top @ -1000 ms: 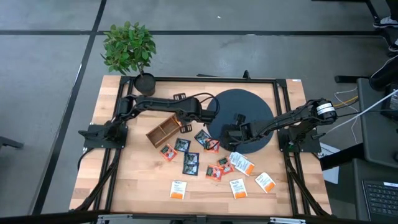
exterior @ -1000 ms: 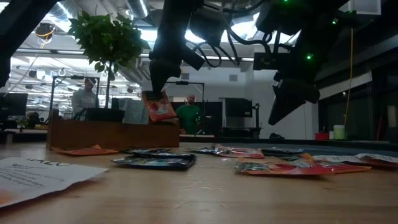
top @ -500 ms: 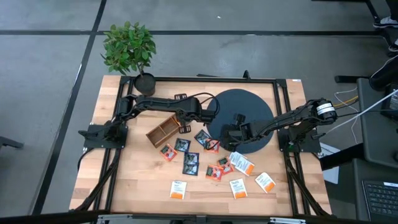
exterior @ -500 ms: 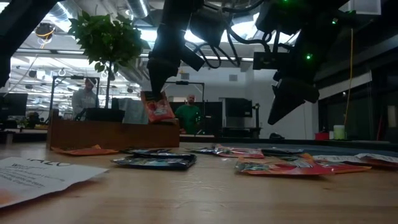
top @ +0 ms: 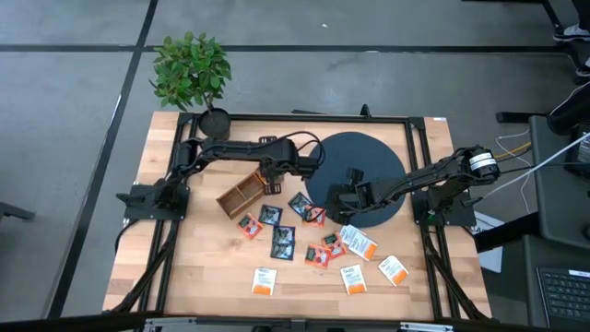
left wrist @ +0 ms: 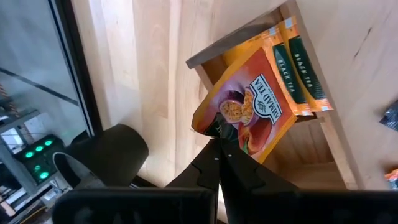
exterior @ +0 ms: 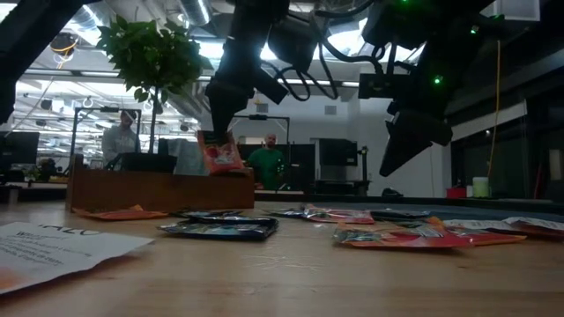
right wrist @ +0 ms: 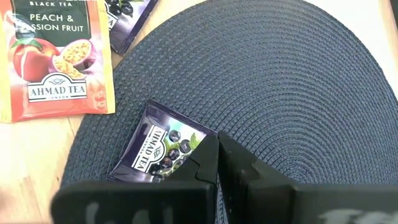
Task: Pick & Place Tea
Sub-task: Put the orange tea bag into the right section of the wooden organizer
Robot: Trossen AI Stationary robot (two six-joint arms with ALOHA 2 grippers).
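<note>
Sachets look light, thin and flat, with crinkly foil-paper skins: they probably slide on wood and flex if pinched mid-panel. A grip on a corner or edge seam seems the safest hold.

Left claw (left wrist: 219, 140) is clamped on the lower corner of a red-orange peach and passion fruit sachet (left wrist: 247, 112), which hangs just above the wooden divided box (top: 243, 192). In the low view the same sachet (exterior: 221, 154) dangles at the box's top edge, not yet let go.

Box contents: two orange-banded black tea sachets (left wrist: 301, 68) lie face up in one compartment, in the left wrist view. What the other compartments hold I cannot tell.

Right claw (right wrist: 217, 149) hovers with fingers together, holding nothing, over the dark woven round mat (right wrist: 298, 81). A dark blue blackcurrant sachet (right wrist: 158, 149) lies flat beneath it, inside the mat's edge. Another peach sachet (right wrist: 59, 56) lies on the desk (top: 203, 267) just beside the mat.

Remaining sachets lie scattered on the desk in front of the box and mat, including white orange-banded ones (top: 264, 280) nearest the front edge.
</note>
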